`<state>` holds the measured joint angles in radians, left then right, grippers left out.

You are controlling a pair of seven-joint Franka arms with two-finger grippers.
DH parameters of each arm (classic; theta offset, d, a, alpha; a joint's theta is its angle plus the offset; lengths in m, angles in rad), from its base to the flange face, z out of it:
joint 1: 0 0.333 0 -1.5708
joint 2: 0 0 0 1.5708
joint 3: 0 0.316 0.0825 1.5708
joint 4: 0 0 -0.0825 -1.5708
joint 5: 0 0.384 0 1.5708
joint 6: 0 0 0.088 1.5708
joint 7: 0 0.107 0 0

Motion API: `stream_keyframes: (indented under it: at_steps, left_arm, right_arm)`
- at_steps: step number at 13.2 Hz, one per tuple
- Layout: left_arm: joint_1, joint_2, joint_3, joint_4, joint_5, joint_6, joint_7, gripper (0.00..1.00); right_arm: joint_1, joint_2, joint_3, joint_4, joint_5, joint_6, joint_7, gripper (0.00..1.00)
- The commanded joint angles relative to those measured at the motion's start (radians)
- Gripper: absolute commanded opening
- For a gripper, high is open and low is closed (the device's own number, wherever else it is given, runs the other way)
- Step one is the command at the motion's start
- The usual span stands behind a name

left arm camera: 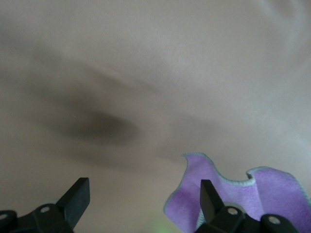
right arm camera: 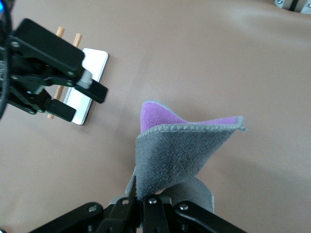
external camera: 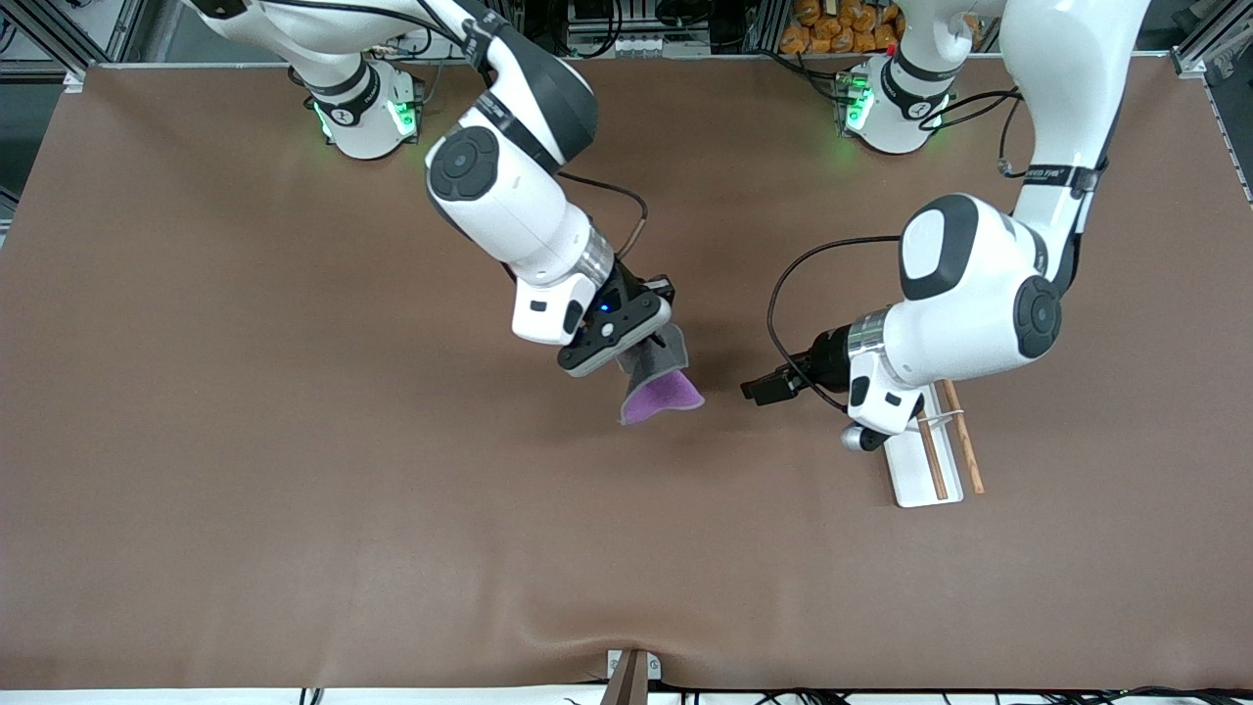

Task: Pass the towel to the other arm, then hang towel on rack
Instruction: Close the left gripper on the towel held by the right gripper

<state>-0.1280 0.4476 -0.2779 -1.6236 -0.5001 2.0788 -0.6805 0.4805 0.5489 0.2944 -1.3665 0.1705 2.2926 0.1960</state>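
One table (external camera: 294,490), brown-covered; two arms, two grippers, one towel, one rack, that's the whole inventory.

Nearest the front edge of the table is the rack (external camera: 915,470), sitting toward the left arm's end: one white flat base, two thin brown rods (external camera: 964,436) running side by side, one thin white crosspiece; it also shows in the right wrist view (right arm camera: 92,82), partly hidden by the other arm's gripper.

A little farther in, the left gripper (external camera: 768,385) hangs well above the table right beside the rack; its two fingers are spread wide with nothing between them; the left wrist view shows both black fingertips (left arm camera: 77,194) apart, with the purple cloth (left arm camera: 277,189) past one of them.

The towel (external camera: 658,382) is up in the air over the middle of the table, one piece, grey face up top and purple face flaring out below; the right gripper (external camera: 636,354) is clamped tight on its upper edge, and the right wrist view shows the cloth (right arm camera: 184,155) pinched between the closed fingers (right arm camera: 146,204); the two grippers are near each other but not touching.
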Motion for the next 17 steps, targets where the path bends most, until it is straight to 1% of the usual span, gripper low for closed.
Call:
stream_keyframes:
  at_steps: [1, 3, 4, 6, 10, 11, 12, 15, 17]
  left_arm:
    - [-0.002, 0.052, 0.000, 0.027, -0.058, 0.024, -0.021, 1.00]
    - [-0.002, 0.109, 0.000, 0.030, -0.125, 0.095, -0.021, 1.00]
    - [-0.002, 0.140, 0.000, 0.051, -0.141, 0.121, -0.021, 1.00]
    - [-0.013, 0.178, -0.001, 0.068, -0.187, 0.151, -0.021, 1.00]
    - [-0.019, 0.206, 0.000, 0.068, -0.323, 0.161, -0.021, 0.90]
    - [-0.024, 0.210, 0.000, 0.068, -0.372, 0.161, -0.021, 0.87]
    - [-0.028, 0.212, -0.001, 0.062, -0.415, 0.159, -0.022, 0.86]
    - [-0.064, 0.214, 0.000, 0.059, -0.429, 0.156, -0.146, 0.86]
    - [-0.077, 0.218, -0.001, 0.059, -0.429, 0.156, -0.162, 0.86]
  right_arm:
    - [0.032, 0.034, -0.011, 0.057, -0.019, -0.005, 0.016, 0.00]
    - [0.032, 0.034, -0.015, 0.058, -0.019, -0.005, 0.016, 0.00]
    - [0.032, 0.034, -0.015, 0.058, -0.019, -0.005, 0.016, 0.00]
    - [0.030, 0.033, -0.017, 0.058, -0.020, -0.007, 0.016, 0.00]
    - [0.030, 0.029, -0.017, 0.057, -0.020, -0.012, 0.016, 0.00]
    - [0.030, 0.029, -0.015, 0.057, -0.020, -0.012, 0.016, 0.00]
    - [0.030, 0.029, -0.017, 0.057, -0.020, -0.012, 0.016, 0.00]
    - [0.032, 0.028, -0.015, 0.057, -0.020, -0.012, 0.017, 0.00]
    - [0.032, 0.028, -0.017, 0.057, -0.020, -0.012, 0.017, 0.00]
